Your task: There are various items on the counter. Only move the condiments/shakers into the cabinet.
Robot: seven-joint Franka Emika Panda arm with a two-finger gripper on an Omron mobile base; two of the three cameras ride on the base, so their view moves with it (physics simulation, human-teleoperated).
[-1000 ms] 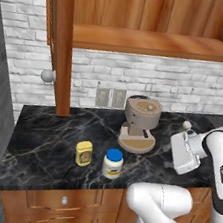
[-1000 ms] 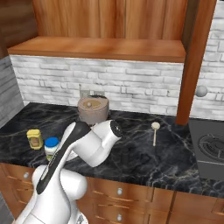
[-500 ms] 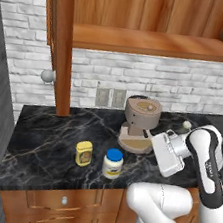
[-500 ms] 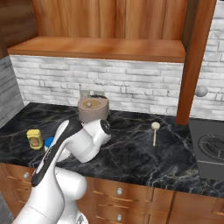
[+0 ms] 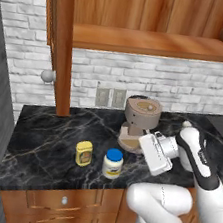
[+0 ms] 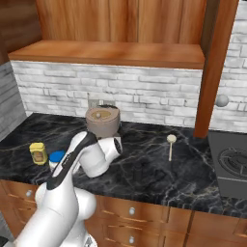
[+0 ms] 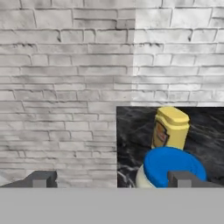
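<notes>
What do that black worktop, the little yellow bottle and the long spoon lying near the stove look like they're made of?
The counter looks like polished black marble: dark slab with pale veins and a faint sheen. The yellow squeeze bottle seems to be plastic: even, opaque yellow with a printed label, though a rendered surface leaves that open. The spoon looks like light, unvarnished wood: pale tan and matt, its grain too small to see.

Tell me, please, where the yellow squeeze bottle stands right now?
In the left base view the yellow bottle stands upright near the counter's front edge, just left of the blue-lidded jar and apart from it, with the coffee machine further right.
</notes>
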